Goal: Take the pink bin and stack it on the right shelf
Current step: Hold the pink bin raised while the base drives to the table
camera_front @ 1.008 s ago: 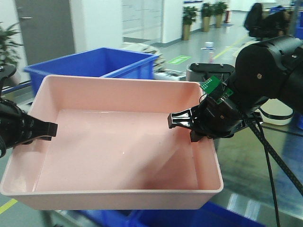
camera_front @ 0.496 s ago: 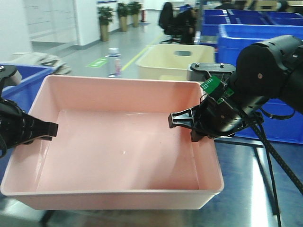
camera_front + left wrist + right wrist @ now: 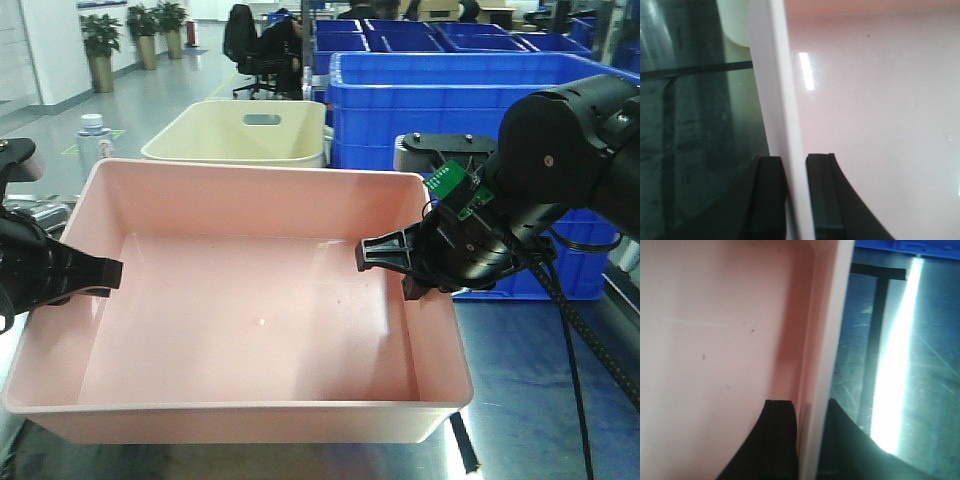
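Left pincer (image 3: pixel 792 200) is nearly closed, clamping the left wall of the pink bin (image 3: pixel 250 330). Right pincer (image 3: pixel 807 440) clamps the right wall likewise. Between them the bin is held level above the dark glossy counter (image 3: pixel 540 400).

Ahead of me stands a cream bin (image 3: pixel 240 135) with a handle slot in its far wall, and just right of it is a big blue crate (image 3: pixel 450 100). More blue crates (image 3: pixel 400 35) are stacked farther back on the right. Far off, a black office chair (image 3: pixel 262 45) sits on the glossy grey floor (image 3: pixel 170 90), which mirrors the light. Potted plants (image 3: pixel 100 40) stand by the white wall (image 3: pixel 40 50) at far left. A clear bottle (image 3: pixel 92 135) with a white cap is nearer, on my left.
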